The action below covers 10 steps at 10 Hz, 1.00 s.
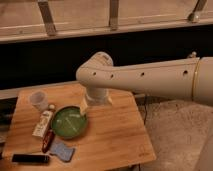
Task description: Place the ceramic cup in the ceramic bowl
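There is one wooden surface (115,140) with six things on it. One small off-white ceramic cup (38,100) stands near the back left corner, upright. One round green ceramic bowl (69,122) sits near the cup but does not touch it. The bowl has nothing in it. One white tube (42,123) lies just left of the bowl. Below it lie one dark red thing (47,141), one blue pad (62,151) and one flat black thing (31,158). One big white arm (150,77) reaches in from the right. Its pincer (87,106) hangs over the bowl's back right edge, open and holding nothing.
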{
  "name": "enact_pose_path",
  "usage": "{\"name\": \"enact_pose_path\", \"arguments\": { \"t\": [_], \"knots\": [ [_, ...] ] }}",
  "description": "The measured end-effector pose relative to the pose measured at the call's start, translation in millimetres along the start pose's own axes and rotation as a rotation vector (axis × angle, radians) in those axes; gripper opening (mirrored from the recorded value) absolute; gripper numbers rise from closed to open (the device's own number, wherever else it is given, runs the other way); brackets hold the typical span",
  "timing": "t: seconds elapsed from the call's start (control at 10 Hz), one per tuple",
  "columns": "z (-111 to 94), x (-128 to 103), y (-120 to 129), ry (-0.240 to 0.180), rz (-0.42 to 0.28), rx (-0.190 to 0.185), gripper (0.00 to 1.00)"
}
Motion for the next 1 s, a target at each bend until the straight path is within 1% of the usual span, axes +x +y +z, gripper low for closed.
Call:
{"name": "enact_pose_path", "arguments": {
  "t": [0.8, 0.9, 1.0],
  "knots": [
    [0.0, 0.0, 0.0, 0.000, 0.000, 0.000, 0.80],
    [-0.5, 0.3, -0.3, -0.005, 0.000, -0.001, 0.80],
    [-1.9, -1.7, 0.4, -0.021, -0.007, -0.003, 0.80]
  ]
}}
